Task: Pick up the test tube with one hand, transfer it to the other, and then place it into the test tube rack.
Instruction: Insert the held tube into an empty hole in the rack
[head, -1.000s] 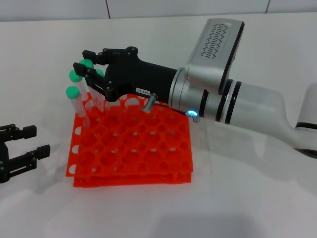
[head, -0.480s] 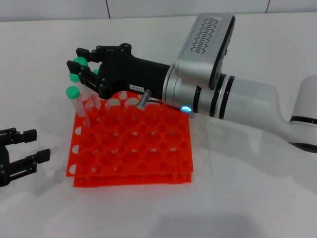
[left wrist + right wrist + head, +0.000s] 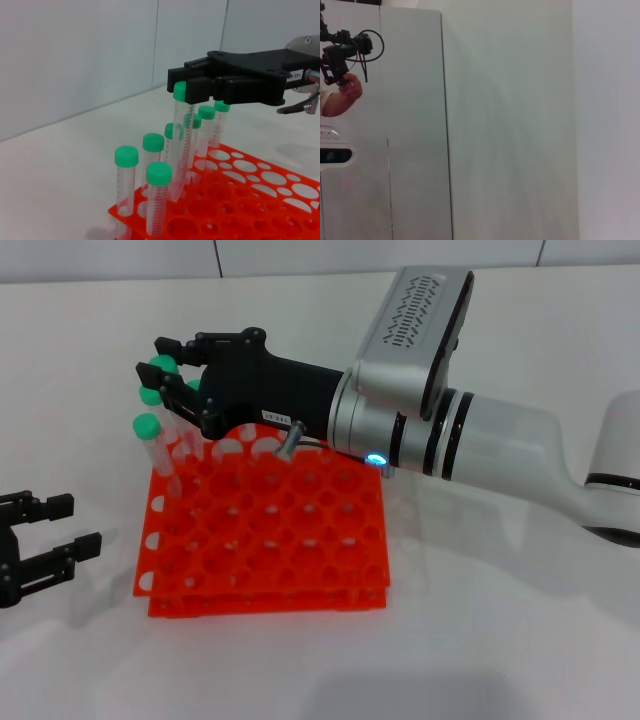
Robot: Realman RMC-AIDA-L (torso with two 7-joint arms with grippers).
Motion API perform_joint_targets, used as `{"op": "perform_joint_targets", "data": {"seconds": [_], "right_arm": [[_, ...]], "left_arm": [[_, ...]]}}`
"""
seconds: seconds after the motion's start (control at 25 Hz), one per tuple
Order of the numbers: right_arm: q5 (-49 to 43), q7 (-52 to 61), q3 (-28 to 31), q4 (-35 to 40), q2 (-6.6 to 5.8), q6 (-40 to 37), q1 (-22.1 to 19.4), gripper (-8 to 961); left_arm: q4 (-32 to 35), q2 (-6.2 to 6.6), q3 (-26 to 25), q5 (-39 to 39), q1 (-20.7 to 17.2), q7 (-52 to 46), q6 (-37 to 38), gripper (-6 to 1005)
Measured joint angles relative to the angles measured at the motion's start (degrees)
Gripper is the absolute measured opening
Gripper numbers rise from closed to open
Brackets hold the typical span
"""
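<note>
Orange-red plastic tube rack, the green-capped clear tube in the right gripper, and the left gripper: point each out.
Orange-red plastic tube rack point(image 3: 270, 540): head view, top grid.
Green-capped clear tube point(image 3: 182, 125): left wrist view, clear barrel.
Right gripper point(image 3: 192, 82): left wrist view, fingertips at the cap.
Left gripper point(image 3: 70, 525): head view, between fingertips.

The small white label point(image 3: 272, 416) on the right gripper point(image 3: 160, 368) carries print too small to read.

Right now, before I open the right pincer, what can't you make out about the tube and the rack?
- Tip of test tube: left wrist view, crowded among nearer tubes; seated or not, cannot tell.
- Which test tube rack hole: head view, right pincer covers it.
- Right wrist view: no tube or rack in sight.
- Left pincer: cut by head view's left edge.
</note>
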State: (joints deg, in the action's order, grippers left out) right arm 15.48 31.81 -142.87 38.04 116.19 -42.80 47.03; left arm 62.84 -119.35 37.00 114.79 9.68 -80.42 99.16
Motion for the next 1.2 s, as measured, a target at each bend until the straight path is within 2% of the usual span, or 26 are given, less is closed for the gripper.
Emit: {"op": "perform_joint_targets", "data": {"seconds": [0.96,1.2], "right_arm": [[0.8,0.1,-0.9,-0.2,0.00,0.1,-0.7,343],[0.9,0.0,-0.4,0.1,0.00,-0.5,-1.4,571]], "left_arm": [[0.0,0.06,0.1,0.0,0.5,0.0,0.2,560],[0.0,0.02,0.5,0.0,0.6,0.0,0.1,560]]}}
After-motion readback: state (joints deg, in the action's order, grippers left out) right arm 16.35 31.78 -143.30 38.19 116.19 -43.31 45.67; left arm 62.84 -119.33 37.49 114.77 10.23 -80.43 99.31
